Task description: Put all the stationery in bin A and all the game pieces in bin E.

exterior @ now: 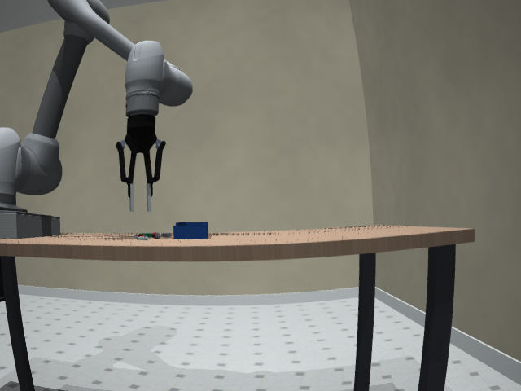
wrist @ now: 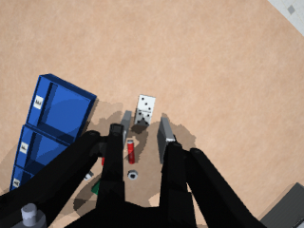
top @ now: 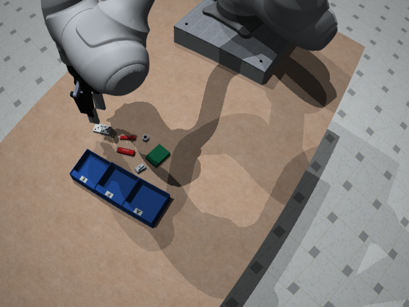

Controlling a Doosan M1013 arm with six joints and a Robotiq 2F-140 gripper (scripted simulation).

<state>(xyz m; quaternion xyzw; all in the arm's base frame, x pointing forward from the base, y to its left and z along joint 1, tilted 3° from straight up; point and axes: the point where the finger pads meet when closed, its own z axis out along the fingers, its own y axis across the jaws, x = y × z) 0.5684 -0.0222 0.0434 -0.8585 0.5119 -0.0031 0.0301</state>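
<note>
My gripper point(top: 94, 119) hangs well above the table, partly open and empty; it also shows in the side view point(exterior: 139, 204). In the wrist view the fingers frame a white domino point(wrist: 146, 109) point(top: 101, 128), which lies flat on the table. Two red stick-shaped things point(top: 127, 137) point(top: 125, 151) lie just right of the domino. A blue bin point(top: 119, 187) with three compartments stands nearer the front; its labels are too small to read. All three compartments look empty.
A grey nut point(top: 145, 137), a green flat block point(top: 158, 154) and a small grey clip-like piece point(top: 140, 167) lie to the right of the red things. The robot's base point(top: 231, 46) stands at the table's far end.
</note>
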